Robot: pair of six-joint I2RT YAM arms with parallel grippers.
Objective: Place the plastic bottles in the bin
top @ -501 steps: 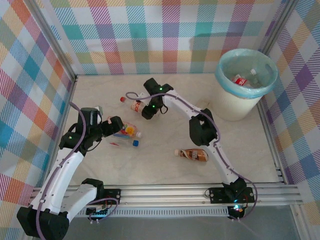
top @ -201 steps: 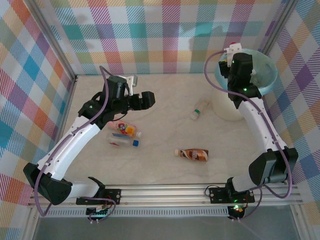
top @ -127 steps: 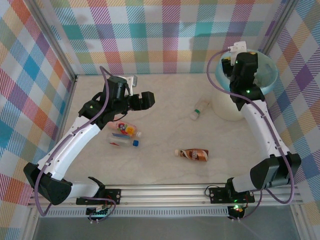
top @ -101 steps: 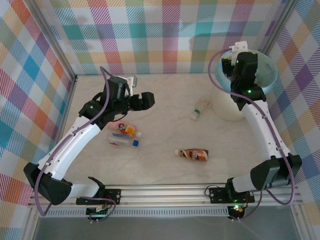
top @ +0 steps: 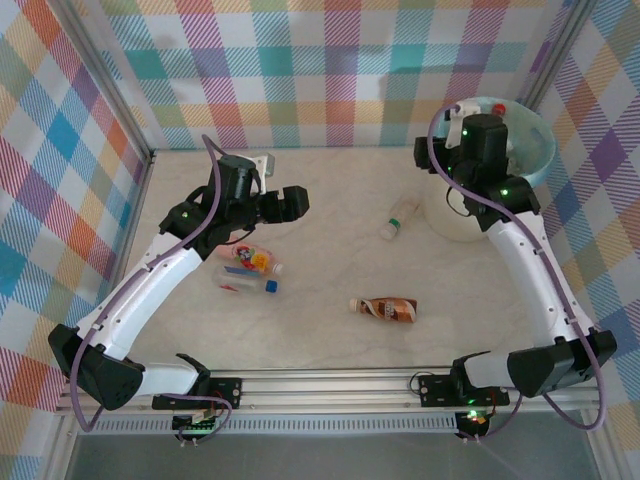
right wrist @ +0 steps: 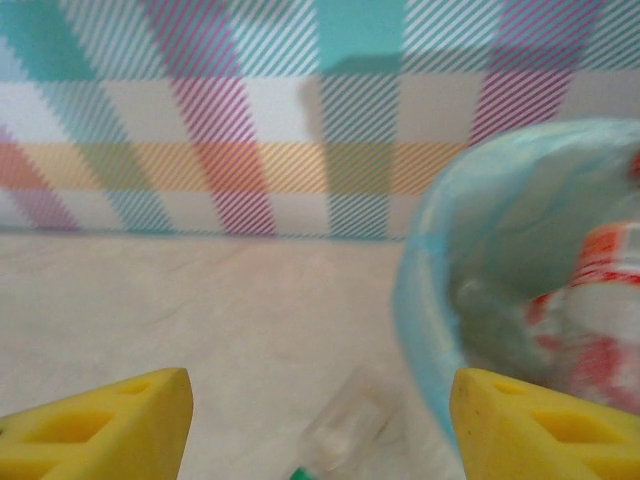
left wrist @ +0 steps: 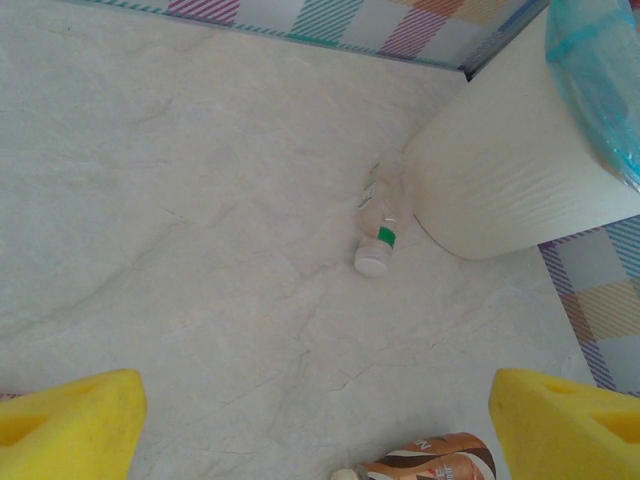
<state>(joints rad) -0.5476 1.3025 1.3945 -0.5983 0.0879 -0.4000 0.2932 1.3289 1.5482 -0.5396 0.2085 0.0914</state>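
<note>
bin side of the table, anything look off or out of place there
Yes: a clear bottle with a green band lies on its side on the table, outside the bin, with its far end seemingly against the bin's wall. A red-labelled bottle is already inside the bin, so the one outside looks out of place.

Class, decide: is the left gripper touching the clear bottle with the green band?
Apart. The left wrist view shows bare table between the open left gripper and the green-banded bottle lying beyond it.
</note>
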